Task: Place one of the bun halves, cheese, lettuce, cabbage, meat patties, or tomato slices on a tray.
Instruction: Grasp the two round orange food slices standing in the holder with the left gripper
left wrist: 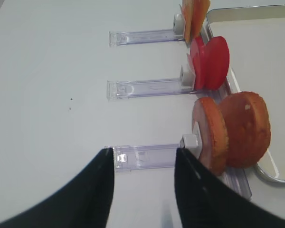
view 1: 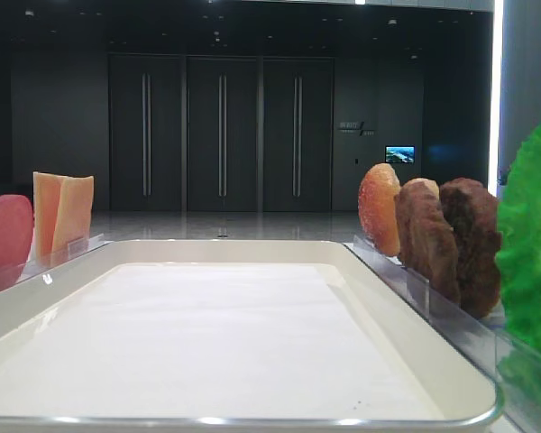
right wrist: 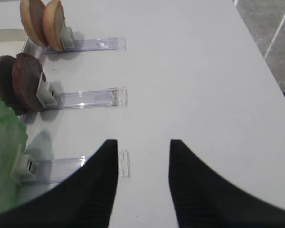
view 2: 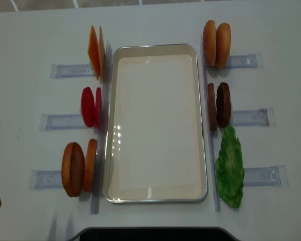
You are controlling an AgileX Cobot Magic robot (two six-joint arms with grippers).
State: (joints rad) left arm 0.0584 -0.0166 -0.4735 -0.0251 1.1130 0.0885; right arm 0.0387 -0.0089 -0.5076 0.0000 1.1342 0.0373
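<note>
Both black claws hover well above the white worktop (view 2: 155, 20), jaws apart, empty: left claw (left wrist: 143, 164) beside the round brown bun halves (left wrist: 230, 133), right claw (right wrist: 143, 156) beside the ruffled green lettuce leaf (right wrist: 4, 152). No legible writing.

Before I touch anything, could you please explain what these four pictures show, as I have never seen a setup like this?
This is a two-armed robot at a white table. Two pictures are overall views: one from above, one low at the edge of the tray. The other two come from cameras on each wrist, looking past the dark fingers. The left gripper and the right gripper are both open and hold nothing. The tray has no food in it. Beside it, toy food stands in clear holders: cheese, tomato slices and bun halves on the left; more buns, meat patties and lettuce on the right.
</note>
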